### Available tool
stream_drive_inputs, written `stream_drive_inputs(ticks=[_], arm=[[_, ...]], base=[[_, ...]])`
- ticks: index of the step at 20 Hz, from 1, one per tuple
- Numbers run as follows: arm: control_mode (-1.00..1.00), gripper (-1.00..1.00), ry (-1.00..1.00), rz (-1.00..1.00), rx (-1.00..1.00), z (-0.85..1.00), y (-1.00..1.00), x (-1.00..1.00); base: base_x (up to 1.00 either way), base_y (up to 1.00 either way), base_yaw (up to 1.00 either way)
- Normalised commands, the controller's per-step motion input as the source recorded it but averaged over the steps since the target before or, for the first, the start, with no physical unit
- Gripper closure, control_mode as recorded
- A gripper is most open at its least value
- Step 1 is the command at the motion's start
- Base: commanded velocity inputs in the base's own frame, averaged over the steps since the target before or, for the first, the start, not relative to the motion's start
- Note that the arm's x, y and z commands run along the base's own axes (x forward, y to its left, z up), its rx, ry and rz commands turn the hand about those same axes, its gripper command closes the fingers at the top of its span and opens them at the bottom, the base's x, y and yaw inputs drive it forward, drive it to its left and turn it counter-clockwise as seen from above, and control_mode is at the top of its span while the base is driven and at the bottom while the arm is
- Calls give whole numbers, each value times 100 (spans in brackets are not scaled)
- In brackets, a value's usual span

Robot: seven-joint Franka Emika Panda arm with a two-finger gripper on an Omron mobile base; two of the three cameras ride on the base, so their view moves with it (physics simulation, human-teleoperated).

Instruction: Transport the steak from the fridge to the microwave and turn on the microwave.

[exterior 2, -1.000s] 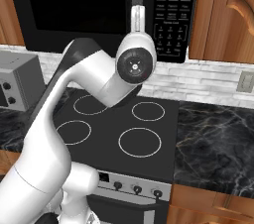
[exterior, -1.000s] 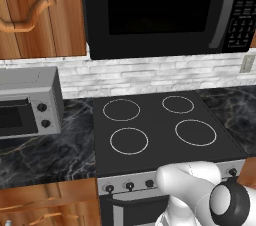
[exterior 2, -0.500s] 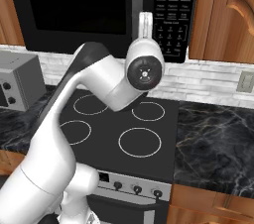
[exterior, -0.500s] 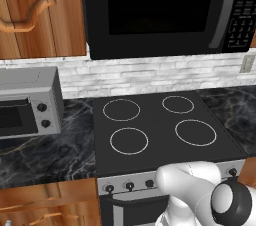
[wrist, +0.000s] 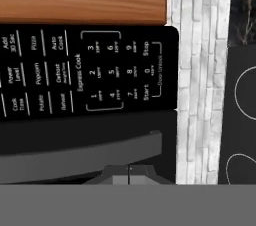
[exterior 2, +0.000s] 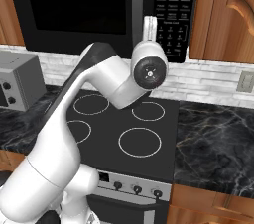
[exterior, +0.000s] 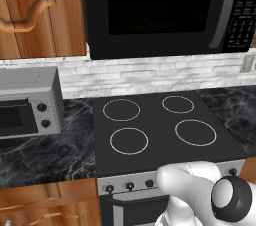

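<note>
toaster oven (exterior: 27, 102), stovetop (exterior: 157, 125), marble counter (exterior 2: 213, 139)

Glossy white rounded arm (exterior 2: 64, 134), dark grey joint bands, black round joint cap

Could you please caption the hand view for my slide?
Shut hand faces the microwave keypad, rolled sideways.

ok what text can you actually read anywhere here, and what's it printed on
All of it is on the microwave keypad, in the hand view, turned sideways:
"Express Cook"
"Start"
"Stop"
"Door Unlock"
"Popcorn"
"Pizza"
"Reheat"
"Potato"
"Power Level"
"Add 30 Sec"
"Auto Cook"
"Cook Time"
Digits "0" to "9"
Tiny captions under the digits: too small to read.
Keypad in both base views: blurred.
Toaster oven and stove knobs: no readable marks.
</note>
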Motion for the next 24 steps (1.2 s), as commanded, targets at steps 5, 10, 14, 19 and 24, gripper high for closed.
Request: stream_drive_inputs(ticks=[5,10,14,19,24], arm=[[-100,100,1,0,2,-15,-7,26],[-100,100,0,0,0,-14,-4,25],[-100,100,0,0,1,-10,0,19],[-100,100,0,0,0,-7,-11,22],[-100,100,0,0,0,-1,-14,21]], base=[[0,0,0],[0,0,0],[0,0,0],[0,0,0],[0,0,0]])
